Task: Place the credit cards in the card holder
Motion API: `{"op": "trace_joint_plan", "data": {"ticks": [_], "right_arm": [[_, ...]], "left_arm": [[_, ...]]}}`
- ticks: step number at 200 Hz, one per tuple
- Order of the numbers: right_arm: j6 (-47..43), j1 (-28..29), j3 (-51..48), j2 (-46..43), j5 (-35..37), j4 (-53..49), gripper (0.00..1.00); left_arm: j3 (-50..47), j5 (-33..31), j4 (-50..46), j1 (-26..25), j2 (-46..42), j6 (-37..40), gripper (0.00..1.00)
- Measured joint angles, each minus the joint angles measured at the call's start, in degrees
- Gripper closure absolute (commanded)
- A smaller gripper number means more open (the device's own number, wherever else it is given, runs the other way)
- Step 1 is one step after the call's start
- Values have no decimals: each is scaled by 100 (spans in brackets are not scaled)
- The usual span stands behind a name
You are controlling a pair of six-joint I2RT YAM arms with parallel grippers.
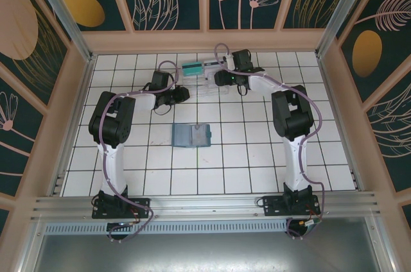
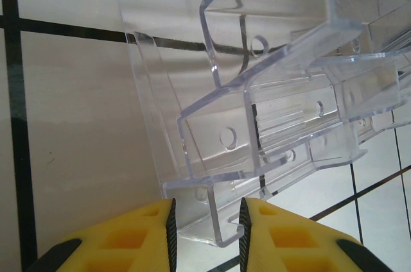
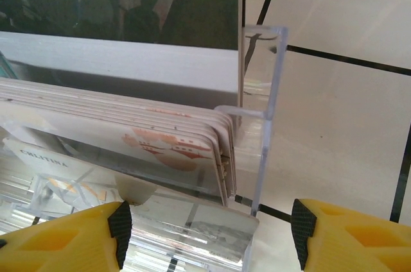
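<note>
The card holder (image 1: pixel 192 135) lies open and flat on the tiles in the middle of the table, blue-grey inside up. A clear tray (image 1: pixel 209 74) stands at the back, with a teal-green credit card (image 1: pixel 191 67) at its left end. My left gripper (image 2: pixel 205 233) is part open around the tray's lower corner (image 2: pixel 221 221). My right gripper (image 3: pixel 212 227) is open, its fingers wide apart on either side of a stack of whitish credit cards (image 3: pixel 160 137) standing in the tray. A card with a dark stripe (image 3: pixel 128 28) stands behind the stack.
The tray's clear end wall (image 3: pixel 266 111) rises just right of the card stack, inside the right finger (image 3: pixel 303 224). A wooden-framed wall (image 1: pixel 205 40) closes the back, close behind the tray. White tiles (image 1: pixel 257 156) surround the card holder.
</note>
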Motion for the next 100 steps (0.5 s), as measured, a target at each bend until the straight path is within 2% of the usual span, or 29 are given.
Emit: {"op": "trace_joint_plan", "data": {"ticks": [31, 69, 100], "right_arm": [[26, -22, 0, 0, -151, 48, 46], [7, -55, 2, 0, -251, 55, 54], [0, -94, 2, 0, -275, 55, 66]], "left_arm": [[0, 4, -2, 0, 0, 0, 71], [0, 7, -2, 0, 0, 0, 70], [0, 4, -2, 0, 0, 0, 71]]}}
